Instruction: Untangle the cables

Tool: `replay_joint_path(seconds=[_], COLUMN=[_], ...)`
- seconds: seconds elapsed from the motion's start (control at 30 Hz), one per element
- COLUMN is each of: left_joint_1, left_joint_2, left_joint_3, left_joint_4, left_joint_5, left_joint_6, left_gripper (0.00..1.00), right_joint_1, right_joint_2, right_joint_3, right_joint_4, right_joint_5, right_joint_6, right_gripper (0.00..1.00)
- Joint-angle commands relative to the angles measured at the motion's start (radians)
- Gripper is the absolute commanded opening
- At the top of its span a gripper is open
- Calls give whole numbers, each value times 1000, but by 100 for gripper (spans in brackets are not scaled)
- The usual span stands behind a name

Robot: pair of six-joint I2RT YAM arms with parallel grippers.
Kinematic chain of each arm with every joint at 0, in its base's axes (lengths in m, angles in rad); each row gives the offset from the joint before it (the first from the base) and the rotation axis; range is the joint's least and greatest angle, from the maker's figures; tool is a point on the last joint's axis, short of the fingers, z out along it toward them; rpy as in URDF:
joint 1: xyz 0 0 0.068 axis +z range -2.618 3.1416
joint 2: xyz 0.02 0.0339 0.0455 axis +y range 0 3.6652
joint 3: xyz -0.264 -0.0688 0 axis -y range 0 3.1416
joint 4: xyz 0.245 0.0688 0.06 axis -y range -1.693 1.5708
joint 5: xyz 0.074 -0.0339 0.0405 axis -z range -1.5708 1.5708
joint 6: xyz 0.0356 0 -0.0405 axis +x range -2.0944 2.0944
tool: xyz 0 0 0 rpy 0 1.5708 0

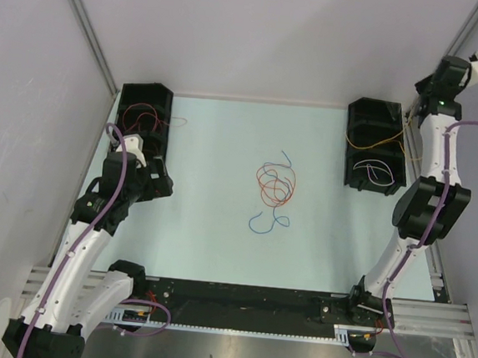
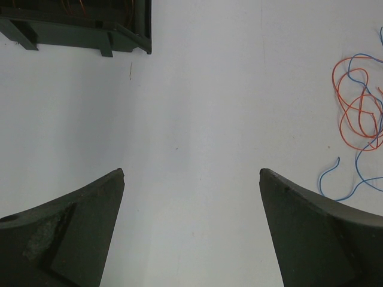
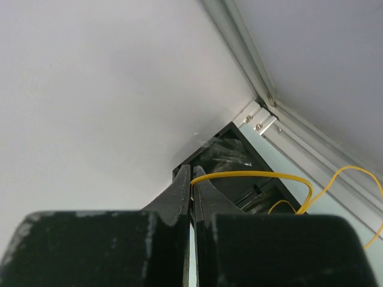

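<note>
A loose tangle of orange, red and blue cables [image 1: 273, 186] lies on the pale table at mid-centre. It shows at the right edge of the left wrist view as orange loops [image 2: 359, 113] and a blue strand [image 2: 335, 173]. My left gripper [image 1: 163, 185] [image 2: 191, 173] hovers left of the tangle, open and with only bare table between its fingers. My right gripper [image 1: 414, 115] [image 3: 192, 176] is raised at the back right, shut on a thin yellow cable [image 3: 257, 174] that arcs down into the right black bin [image 1: 373, 157].
The left black bin [image 1: 144, 116] at the back left holds red and orange wires. The right bin also holds a white cable [image 1: 374, 170]. Grey walls and a metal frame rail [image 3: 287, 128] close the back and sides.
</note>
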Motion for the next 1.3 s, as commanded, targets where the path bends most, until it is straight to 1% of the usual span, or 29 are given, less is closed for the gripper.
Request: replay_joint_path(seconds=[0.0, 0.03, 0.07, 0.17, 0.3, 0.37, 0.5, 0.6, 0.63, 0.7, 0.77, 0.87, 0.97, 1.03, 1.17, 1.27], left_joint_1=[8, 8, 8, 8, 8, 8, 10, 10, 10, 10, 11, 13, 13, 14, 17, 20], left_joint_2=[-1, 0, 0, 4, 4, 7, 11, 14, 16, 19, 20, 20, 22, 23, 25, 27], left_joint_3=[3, 3, 3, 3, 3, 5, 5, 5, 5, 5, 5, 5, 5, 5, 5, 5], left_joint_4=[7, 5, 4, 5, 8, 7, 5, 7, 7, 7, 7, 10, 8, 7, 7, 8], left_joint_5=[-7, -7, -6, -7, -6, -6, -9, -9, -7, -4, -1, 2, 0, 2, 0, 2], left_joint_6=[-1, -1, -1, -1, 1, 1, -1, 1, 1, 1, 1, 2, 2, 2, 4, 4], left_gripper=[100, 100, 100, 100, 100, 100, 100, 100, 100, 100, 100, 100, 100, 100, 100, 100], right_joint_1=[99, 117, 145, 173, 163, 165, 157, 143, 131, 121, 104, 84, 50, 21, -45, -70], right_joint_2=[26, 29, 31, 54, 143, 163, 152, 103, 77, 11, -32, -46, -64, -96, -130, -208], right_joint_3=[39, 40, 35, 17, 228, 259, 262, 180, 87, -6, -108, -182, -242, -279, -308, -418], right_joint_4=[111, 121, 154, 242, 147, 145, 174, 208, 264, 381, 423, 456, 473, 504, 518, 620], right_joint_5=[198, 230, 296, 368, 353, 339, 330, 286, 264, 246, 229, 226, 229, 163, 85, 22], right_joint_6=[-192, -240, -272, -341, -332, -340, -352, -366, -372, -387, -391, -409, -391, -331, -277, -243], right_gripper=[0, 0, 0, 0, 0, 0, 0, 0, 0, 0, 0, 0, 0, 0, 0, 0])
